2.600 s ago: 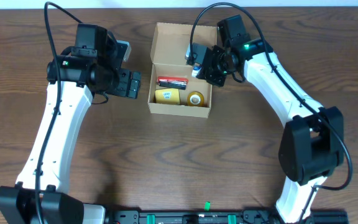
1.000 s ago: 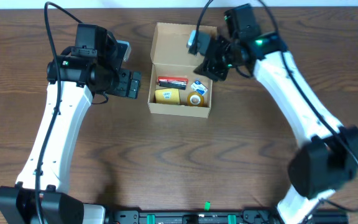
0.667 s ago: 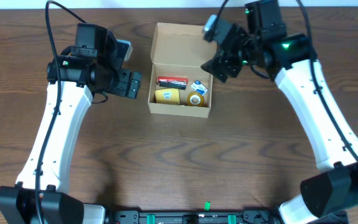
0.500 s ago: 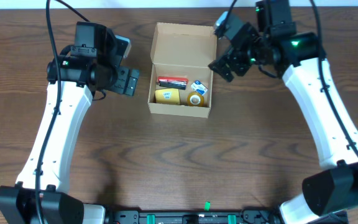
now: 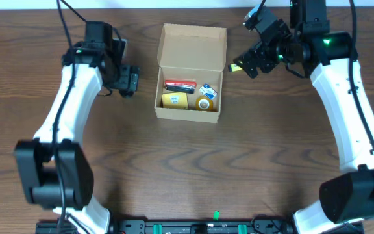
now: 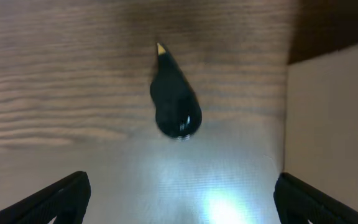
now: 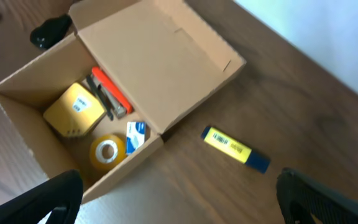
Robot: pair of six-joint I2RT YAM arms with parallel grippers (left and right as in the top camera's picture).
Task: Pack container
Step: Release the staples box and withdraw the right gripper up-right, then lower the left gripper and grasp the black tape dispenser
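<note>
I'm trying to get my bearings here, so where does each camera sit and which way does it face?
Overhead: above the table, looking straight down on the container, both arms, left gripper and right gripper.
Left wrist: low over the table, facing down at a black object; its fingertips show at the bottom corners.
Right wrist: higher, tilted down into the open container; fingertips likewise.
Shared: both wrist views catch the container and black object.
</note>
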